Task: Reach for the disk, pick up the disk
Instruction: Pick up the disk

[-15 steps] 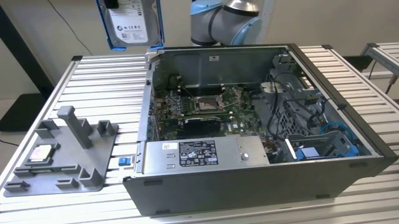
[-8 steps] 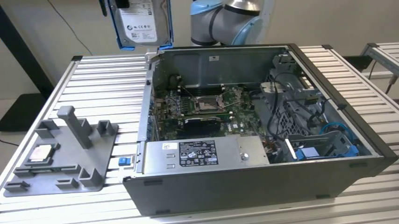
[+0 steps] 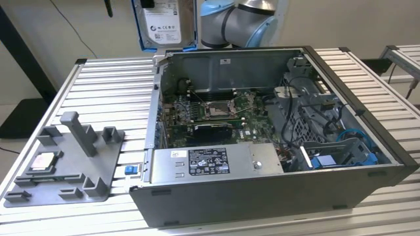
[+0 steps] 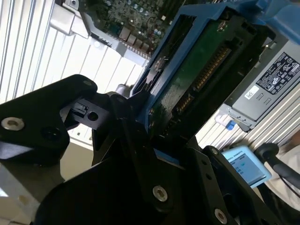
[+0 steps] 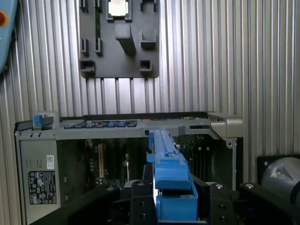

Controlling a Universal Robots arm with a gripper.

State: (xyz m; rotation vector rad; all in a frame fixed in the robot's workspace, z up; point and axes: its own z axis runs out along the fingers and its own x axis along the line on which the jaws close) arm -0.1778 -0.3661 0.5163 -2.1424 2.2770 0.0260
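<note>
The disk (image 3: 161,23) hangs upright above the open computer case (image 3: 262,196), well off the bench (image 3: 105,83). Your claw (image 5: 171,206) pinches its flat faces, one finger on the circuit board side.

The pincer (image 5: 173,208), clamped on the disk (image 5: 169,171), hangs in open air above the crowded computer case (image 5: 225,125). Past the case, bare worktop (image 5: 234,56) surrounds the grey fixture (image 5: 119,65).
</note>
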